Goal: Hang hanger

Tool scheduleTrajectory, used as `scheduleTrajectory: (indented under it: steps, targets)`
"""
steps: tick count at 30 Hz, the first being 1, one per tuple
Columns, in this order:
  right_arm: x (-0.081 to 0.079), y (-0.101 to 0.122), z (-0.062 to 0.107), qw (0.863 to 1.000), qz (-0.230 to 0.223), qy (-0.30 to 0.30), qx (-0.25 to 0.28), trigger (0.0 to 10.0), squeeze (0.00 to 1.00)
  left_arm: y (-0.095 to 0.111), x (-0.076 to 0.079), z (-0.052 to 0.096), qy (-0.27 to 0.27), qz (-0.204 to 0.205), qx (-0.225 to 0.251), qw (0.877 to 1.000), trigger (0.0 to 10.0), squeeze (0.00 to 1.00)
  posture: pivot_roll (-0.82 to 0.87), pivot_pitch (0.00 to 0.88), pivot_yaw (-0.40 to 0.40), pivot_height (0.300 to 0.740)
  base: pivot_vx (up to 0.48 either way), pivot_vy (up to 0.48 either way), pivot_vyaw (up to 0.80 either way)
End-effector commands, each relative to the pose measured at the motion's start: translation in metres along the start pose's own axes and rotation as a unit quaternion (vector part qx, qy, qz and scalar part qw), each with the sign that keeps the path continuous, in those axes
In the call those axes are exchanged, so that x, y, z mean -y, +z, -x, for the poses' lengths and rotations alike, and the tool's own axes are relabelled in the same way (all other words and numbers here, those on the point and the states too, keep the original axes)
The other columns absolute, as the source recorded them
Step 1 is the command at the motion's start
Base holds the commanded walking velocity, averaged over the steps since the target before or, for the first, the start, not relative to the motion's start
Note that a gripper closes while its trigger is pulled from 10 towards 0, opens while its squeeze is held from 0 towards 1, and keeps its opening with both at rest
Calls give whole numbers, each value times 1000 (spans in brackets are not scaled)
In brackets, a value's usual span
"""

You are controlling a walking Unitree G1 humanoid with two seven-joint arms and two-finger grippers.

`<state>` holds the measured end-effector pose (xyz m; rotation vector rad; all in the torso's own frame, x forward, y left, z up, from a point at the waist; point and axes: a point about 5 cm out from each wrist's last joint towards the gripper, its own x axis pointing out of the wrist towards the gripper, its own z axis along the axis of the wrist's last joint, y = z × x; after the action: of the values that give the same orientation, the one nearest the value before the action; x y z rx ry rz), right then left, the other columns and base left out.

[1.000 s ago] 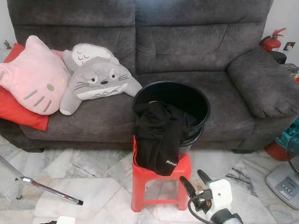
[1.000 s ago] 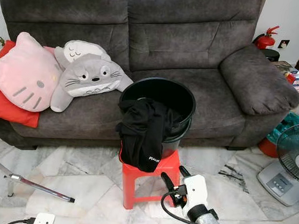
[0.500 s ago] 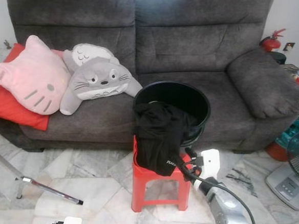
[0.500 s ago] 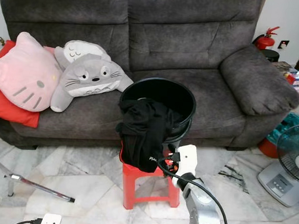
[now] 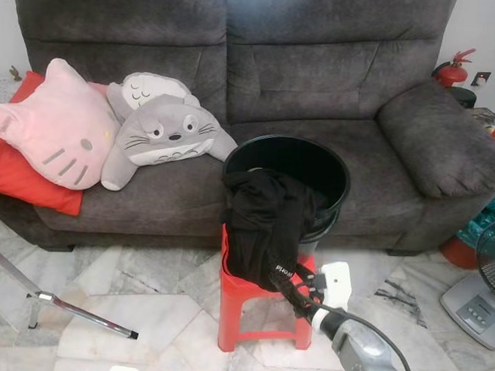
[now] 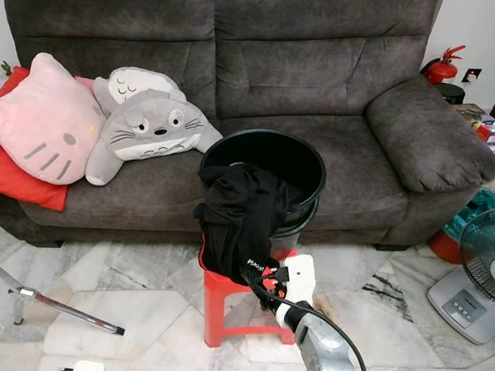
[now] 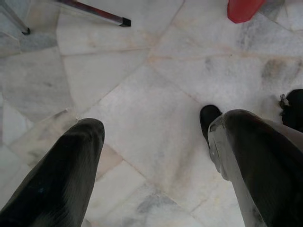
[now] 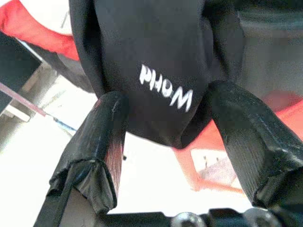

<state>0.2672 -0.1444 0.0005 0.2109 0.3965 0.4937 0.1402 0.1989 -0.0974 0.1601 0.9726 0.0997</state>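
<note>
little is judged done: the black garment (image 5: 266,225) draped over the bucket (image 5: 288,165) is only bracketed, ungripped, by the wide-open right tool (image 8: 163,137), with nothing hung yet.

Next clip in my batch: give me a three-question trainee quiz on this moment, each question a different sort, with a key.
1. True or false: the right tool is shut tight on the black garment.
2. Multiple choice: the black bucket stands on A) the sofa seat, B) the red stool, C) the floor.
3. Fill in: the left tool points down at the bare marble ____.

Key
1. False: its fingers are spread either side of the garment's hanging lower end, by the white lettering.
2. B.
3. Floor.
</note>
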Motion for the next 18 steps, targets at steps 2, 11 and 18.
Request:
scheduleTrajectory:
  steps: [2, 11, 18]
  targets:
    - [0, 3, -4, 1000, 10, -2, -7, 10000, 0, 0, -4, 0, 2, -10, 0, 1000, 10000, 0, -145, 0, 69, 740, 0, 0, 0]
    - [1, 13, -13, 1000, 9, -2, 4, 10000, 0, 1, -5, 0, 5, -12, 1, 1000, 10000, 0, -140, 0, 71, 740, 0, 0, 0]
    - [-3, 20, -21, 1000, 19, 8, 3, 5098, 0, 2, -4, -1, 6, -14, 0, 1000, 10000, 0, -137, 0, 68, 740, 0, 0, 0]
